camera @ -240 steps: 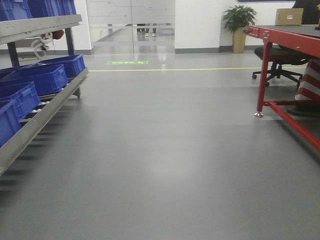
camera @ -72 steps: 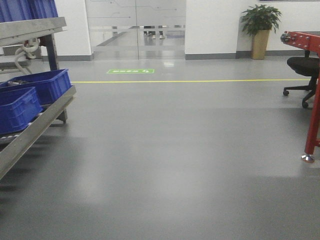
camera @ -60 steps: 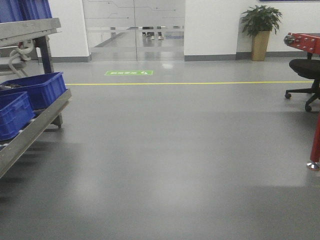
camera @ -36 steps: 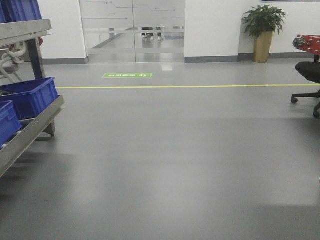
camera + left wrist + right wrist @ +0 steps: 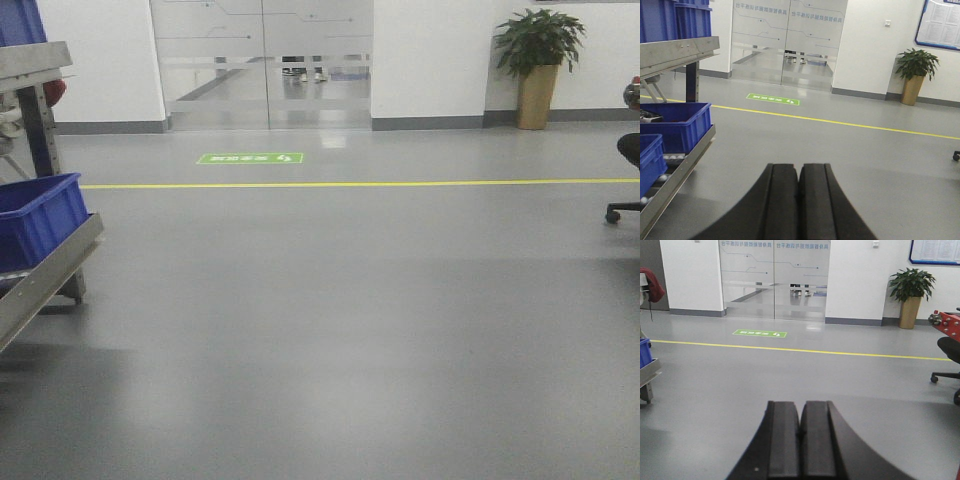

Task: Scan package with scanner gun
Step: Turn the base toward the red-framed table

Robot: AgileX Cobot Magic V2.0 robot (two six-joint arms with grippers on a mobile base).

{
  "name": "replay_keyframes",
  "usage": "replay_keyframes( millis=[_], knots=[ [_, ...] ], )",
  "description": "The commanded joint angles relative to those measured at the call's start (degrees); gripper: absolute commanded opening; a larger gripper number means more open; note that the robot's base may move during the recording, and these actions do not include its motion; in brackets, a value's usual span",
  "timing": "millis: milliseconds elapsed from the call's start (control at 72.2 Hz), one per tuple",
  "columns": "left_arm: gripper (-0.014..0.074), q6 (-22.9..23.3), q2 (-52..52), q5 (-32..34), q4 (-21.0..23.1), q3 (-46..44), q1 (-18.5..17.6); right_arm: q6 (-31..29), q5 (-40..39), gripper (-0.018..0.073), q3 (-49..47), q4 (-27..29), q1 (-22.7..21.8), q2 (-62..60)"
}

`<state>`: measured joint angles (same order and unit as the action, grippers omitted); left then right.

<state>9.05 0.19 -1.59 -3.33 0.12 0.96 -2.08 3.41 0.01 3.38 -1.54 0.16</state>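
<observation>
In the front view the rack [image 5: 45, 275] slides off leftward and the red table [image 5: 946, 322] drops out (leg gone), while the plant [image 5: 540, 40] shifts right.

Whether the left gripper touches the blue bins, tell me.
Apart. The left wrist view shows grey floor between the left gripper and the blue bins on the rack.

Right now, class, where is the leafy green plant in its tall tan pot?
The leafy green plant stands far right in the front view, against the white wall, right of the frosted glass doors.
</observation>
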Motion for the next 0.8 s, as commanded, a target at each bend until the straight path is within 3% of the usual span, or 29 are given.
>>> replay_keyframes(
  millis=[0,789],
  knots=[
    [-0.0111,-0.25,-0.19,0.86,0.24,-0.12,-0.03,-0.19,-1.29,-0.0167,-0.01,-0.05,-0.14,-0.16],
    [-0.0111,-0.25,-0.19,0.86,0.24,-0.12,-0.03,-0.19,-1.29,-0.0167,-0.01,-0.05,-0.01,-0.16]
  ],
)
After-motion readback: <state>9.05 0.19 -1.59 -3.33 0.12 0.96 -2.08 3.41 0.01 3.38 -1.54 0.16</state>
